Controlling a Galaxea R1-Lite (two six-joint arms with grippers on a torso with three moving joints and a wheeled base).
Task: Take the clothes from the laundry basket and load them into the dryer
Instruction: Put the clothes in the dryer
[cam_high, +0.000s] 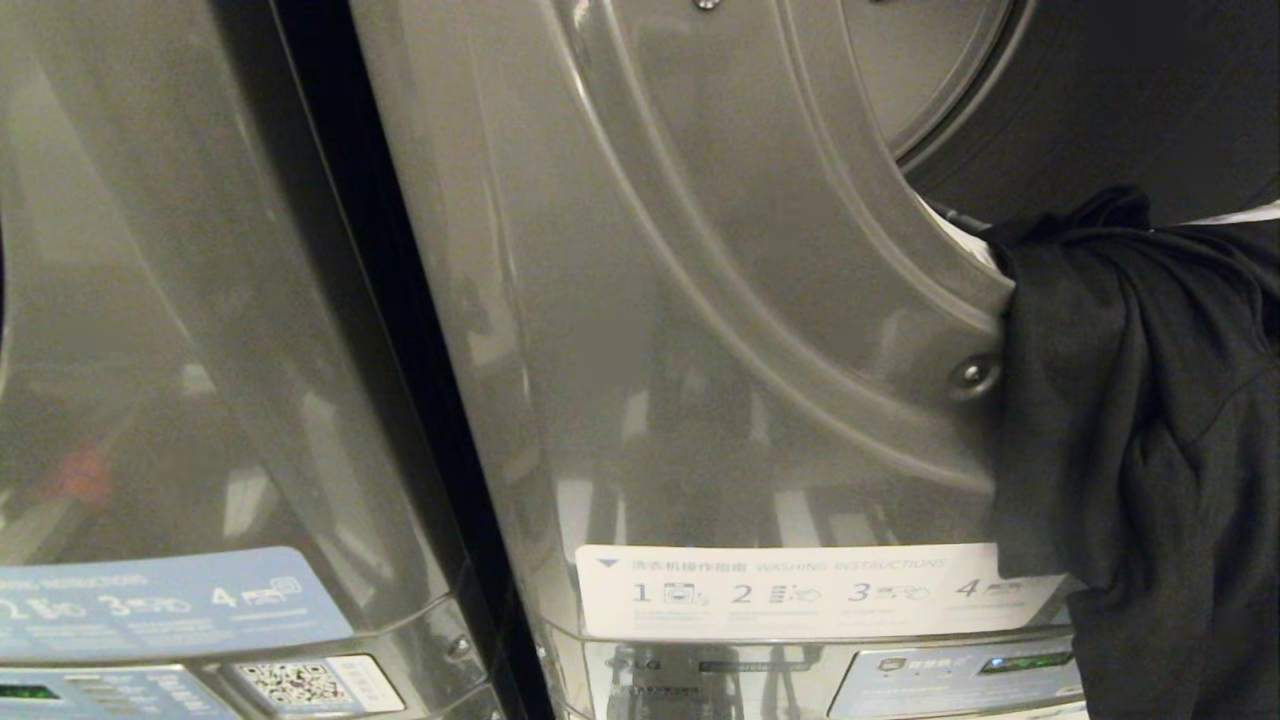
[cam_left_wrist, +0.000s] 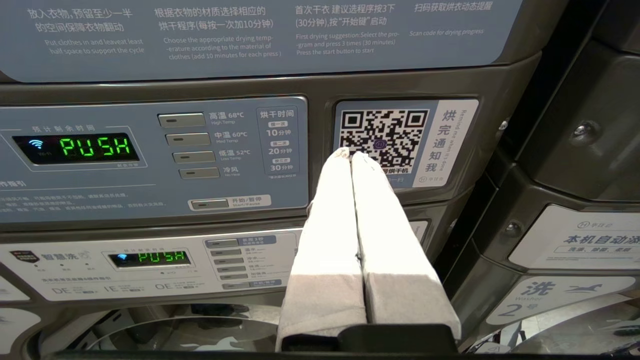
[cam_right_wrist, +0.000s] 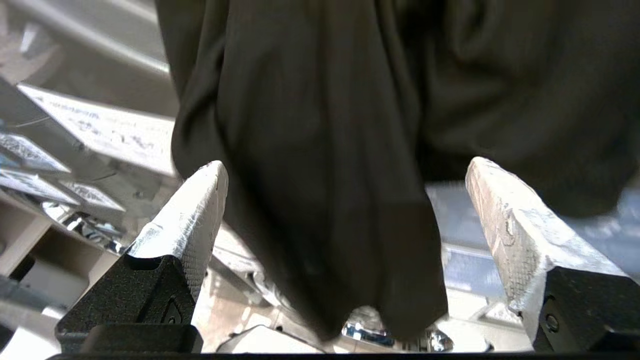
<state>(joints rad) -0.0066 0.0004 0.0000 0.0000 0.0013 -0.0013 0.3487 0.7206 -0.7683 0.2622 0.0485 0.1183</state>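
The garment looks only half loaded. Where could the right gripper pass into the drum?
Free: the dark opening above the black garment. Crowded: the lower rim, where it drapes out, hanging between the open right gripper fingers.

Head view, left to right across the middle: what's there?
Left machine's grey front panel → dark gap between the machines → right machine's grey front → round bolt on its door ring → black garment hanging out of the drum opening.

Black garment (cam_high: 1150, 420) draped over dryer (cam_high: 700, 300) opening rim, hanging down
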